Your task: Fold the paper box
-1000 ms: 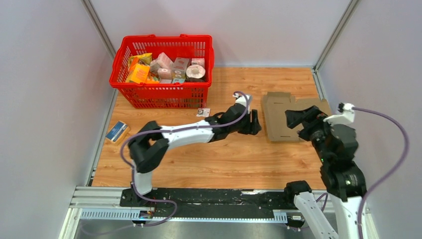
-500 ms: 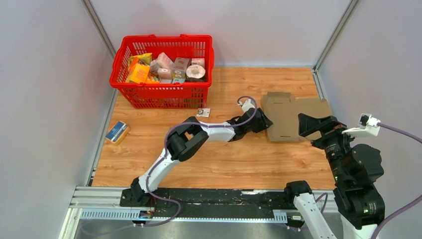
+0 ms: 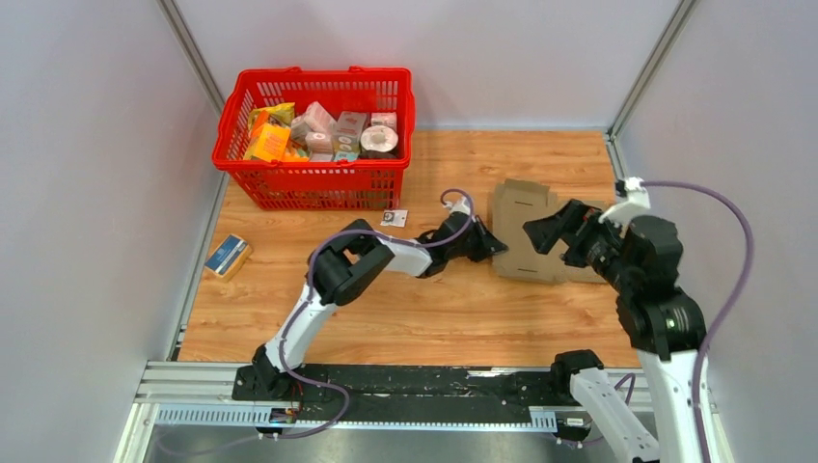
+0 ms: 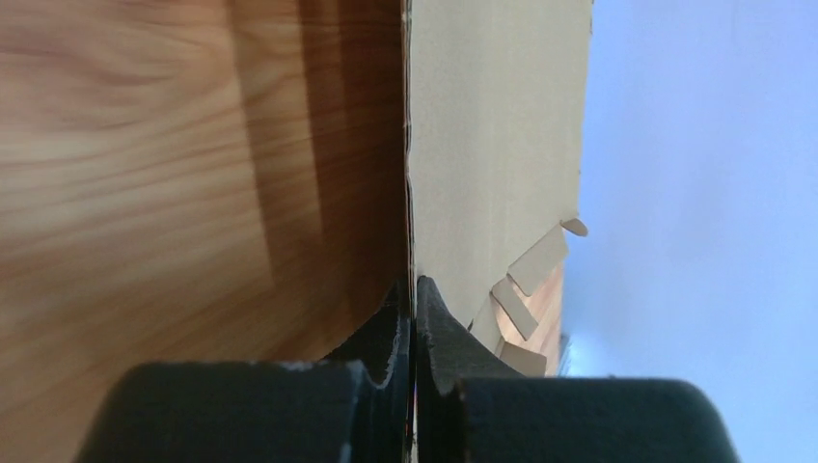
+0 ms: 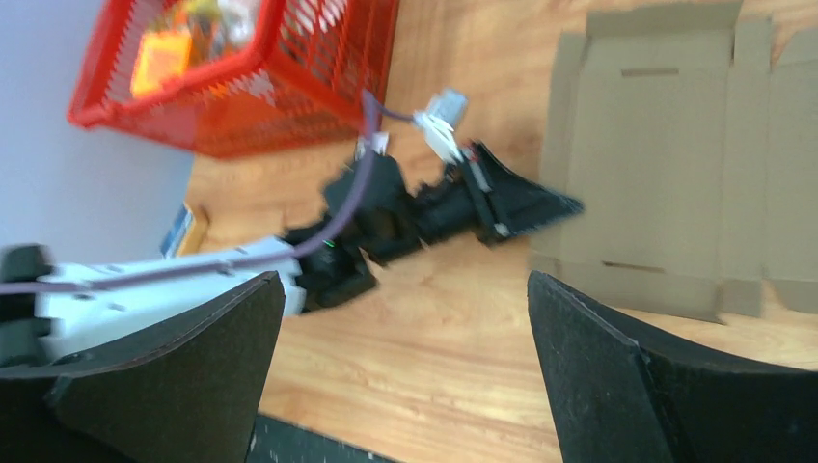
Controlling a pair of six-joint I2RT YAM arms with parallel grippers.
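With L claw (image 4: 415,318) clamped on box (image 3: 521,204) nr tabletop (image 3: 434,309) right edge, slide it left, keeping wide-apart R claw (image 3: 552,231) above w/o touching it.

Site: I log a robotics lab cell | plain panel walls (image 3: 87,193) | aluminium mounting rail (image 3: 193,391) | wood-grain tabletop (image 3: 463,309) | red basket (image 3: 313,183) of groceries (image 3: 328,130)

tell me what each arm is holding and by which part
Left jaws pinch the paper box by its left edge; right jaws are open, holding nothing.
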